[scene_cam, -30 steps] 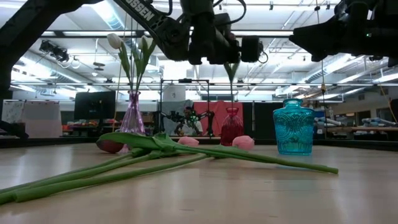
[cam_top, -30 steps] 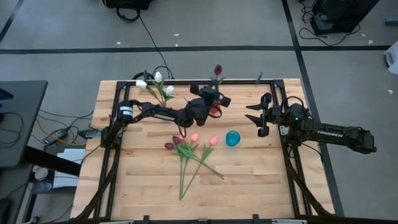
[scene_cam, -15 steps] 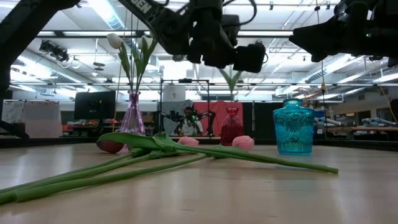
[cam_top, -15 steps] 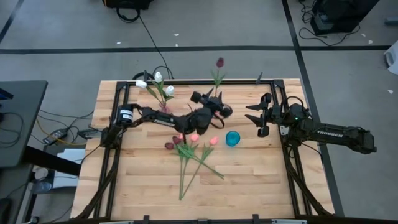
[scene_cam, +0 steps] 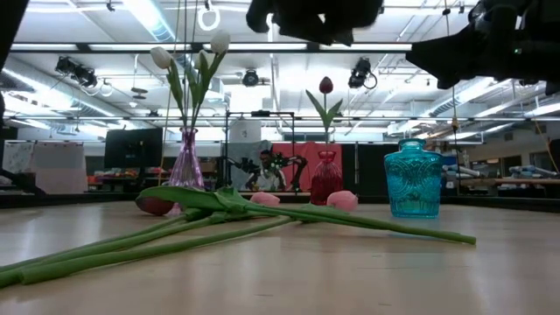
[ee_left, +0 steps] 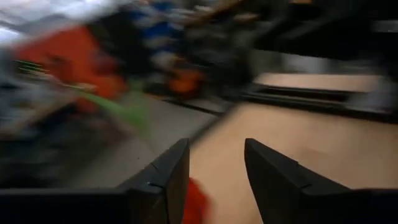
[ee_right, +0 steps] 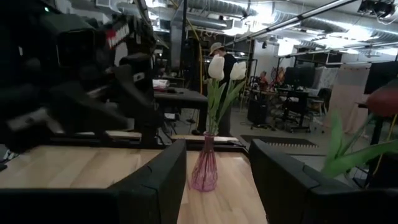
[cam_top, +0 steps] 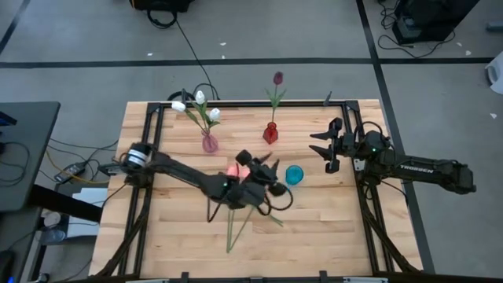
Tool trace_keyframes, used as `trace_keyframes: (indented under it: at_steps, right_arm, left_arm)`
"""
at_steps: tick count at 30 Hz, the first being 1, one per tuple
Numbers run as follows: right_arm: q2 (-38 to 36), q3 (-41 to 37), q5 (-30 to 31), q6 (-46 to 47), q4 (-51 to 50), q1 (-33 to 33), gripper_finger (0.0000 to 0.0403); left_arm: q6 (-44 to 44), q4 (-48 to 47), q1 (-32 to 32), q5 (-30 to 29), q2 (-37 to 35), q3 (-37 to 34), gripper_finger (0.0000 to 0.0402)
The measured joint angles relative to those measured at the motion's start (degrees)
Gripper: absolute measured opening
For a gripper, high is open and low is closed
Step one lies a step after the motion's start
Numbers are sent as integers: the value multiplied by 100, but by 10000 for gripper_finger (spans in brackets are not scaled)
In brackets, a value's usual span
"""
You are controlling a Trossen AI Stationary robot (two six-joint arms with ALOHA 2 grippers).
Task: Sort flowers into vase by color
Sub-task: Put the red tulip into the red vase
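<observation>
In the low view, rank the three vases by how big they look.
1. Teal patterned glass vase, largest, though it stands nearest the camera, so this may mislead.
2. Slender purple glass vase.
3. Small red vase, smallest; farther back.

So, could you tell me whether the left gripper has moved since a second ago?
Yes. The left gripper has swung away from the red vase at the table's far side, toward the near edge, and now sits beside the blue vase.
</observation>
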Motion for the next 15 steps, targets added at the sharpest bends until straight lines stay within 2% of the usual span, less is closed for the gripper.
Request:
trace_keyframes:
  at_steps: [3, 7, 9, 11, 15]
  right_arm:
    - [84, 0, 0, 13, -1, -2, 187]
    - [213, 0, 17, 7, 2, -6, 187]
    - [278, 0, 109, -28, 51, -4, 187]
    - [321, 0, 199, -44, 96, -13, 187]
    - [407, 0, 214, -48, 98, -61, 187]
  left_arm:
    - [-1503, -1368, -3, 1096, -293, 0, 150]
    - [-3718, -3209, 155, 3062, -578, 2, 145]
    - [-4485, -3948, 233, 3895, -590, 0, 145]
    - [-5099, -4558, 249, 4449, -588, 0, 145]
    - [-5895, -5614, 227, 5148, -590, 0, 145]
